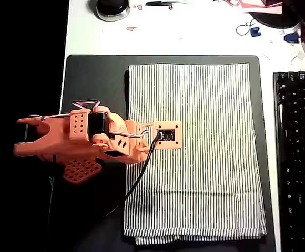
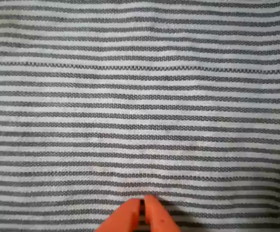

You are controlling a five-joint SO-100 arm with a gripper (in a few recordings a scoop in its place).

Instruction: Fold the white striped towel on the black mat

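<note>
1 fold already seems done: we see the thin white pinstriped cloth towel (image 1: 200,152) lying doubled on the matte black rectangular mat (image 1: 89,79), our orange gripper (image 2: 143,209) closed just above it.

The white striped towel (image 1: 205,157) is lying flat and spread out as a tall rectangle on the black mat (image 1: 94,84), its fine dark pinstripes running lengthwise in the overhead view. A second layer is peeking out along its near edge. The mat is showing as a wide strip on the towel's left and as narrow margins at the far and right edges.
</note>
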